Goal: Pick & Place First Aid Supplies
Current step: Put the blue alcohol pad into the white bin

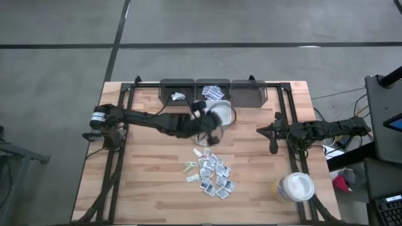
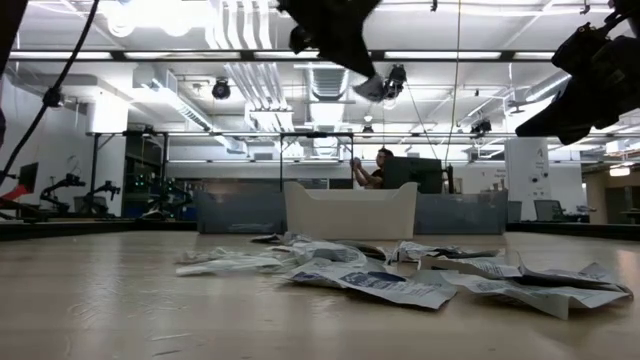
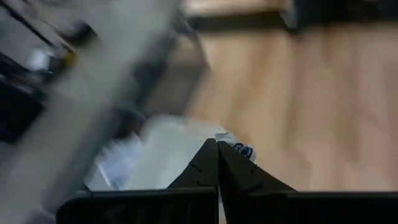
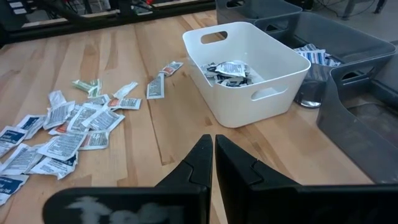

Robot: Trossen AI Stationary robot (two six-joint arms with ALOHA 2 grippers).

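The first aid supplies are small white sachets with blue print. Several lie in a loose pile (image 1: 211, 173) (image 4: 62, 134) on the wooden table, in front of a white bin (image 1: 221, 115) (image 4: 281, 67). More sachets (image 4: 227, 70) lie inside that bin. My left gripper (image 1: 202, 113) (image 3: 217, 143) is high above the table beside the white bin, shut on one sachet (image 2: 372, 88). My right gripper (image 1: 274, 139) (image 4: 213, 138) waits at the table's right side, shut and holding nothing. My left gripper pinches one sachet between its two fingers. A blue-printed corner (image 3: 240, 148) sticks out beside the fingertips. The fingers slant downward. The sachet hangs at their ends, lifted clear of the table and well above the white bin's rim.
Three dark bins stand along the far edge: the left one (image 1: 177, 88), the middle one (image 1: 212, 91) with sachets in it, and the right one (image 1: 248, 91). A white round lidded tub (image 1: 295, 187) stands near the front right. A person shows far behind the table (image 2: 380, 168).
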